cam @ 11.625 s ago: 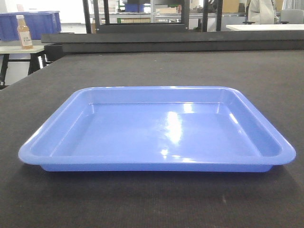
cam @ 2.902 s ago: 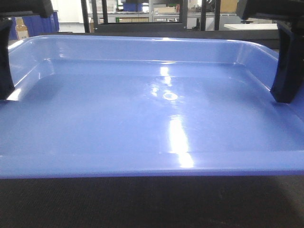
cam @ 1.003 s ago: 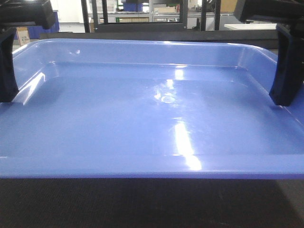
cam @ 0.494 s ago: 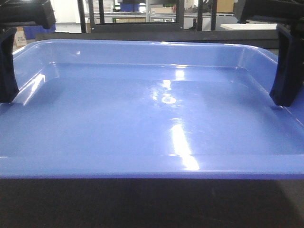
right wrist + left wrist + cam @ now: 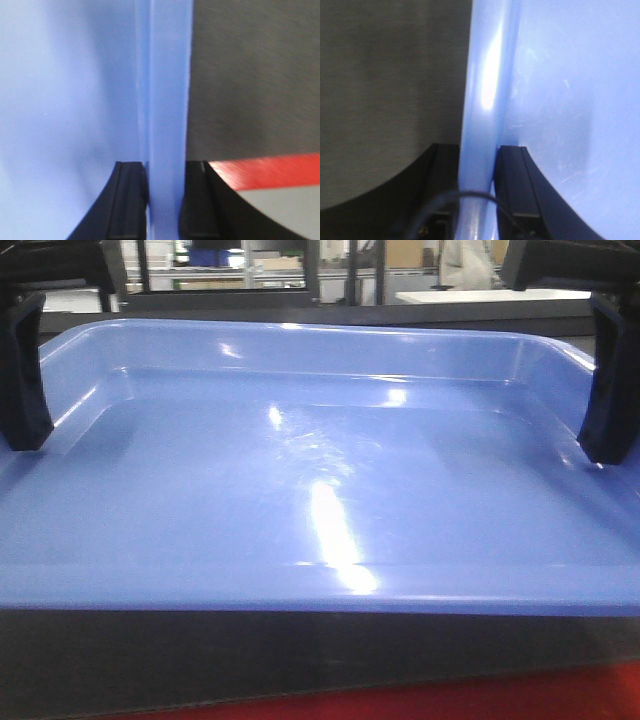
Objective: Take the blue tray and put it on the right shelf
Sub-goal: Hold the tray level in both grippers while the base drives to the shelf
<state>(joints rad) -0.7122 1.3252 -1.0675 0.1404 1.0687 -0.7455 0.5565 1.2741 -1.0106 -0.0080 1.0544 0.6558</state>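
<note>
The blue tray (image 5: pixel 320 470) filled the front view, left gripper (image 5: pixel 479 156) clamped on its left rim, right gripper (image 5: pixel 165 172) on its right, dark tabletop (image 5: pixel 385 90) and a red strip (image 5: pixel 265 171) beneath it, blurred racks (image 5: pixel 230 265) beyond its far wall, near corners cropped.

Overhead glare streaks the glossy periwinkle-blue plastic tray (image 5: pixel 320 470) near its front rim; wrist views look soft, perhaps motion-blurred.
</note>
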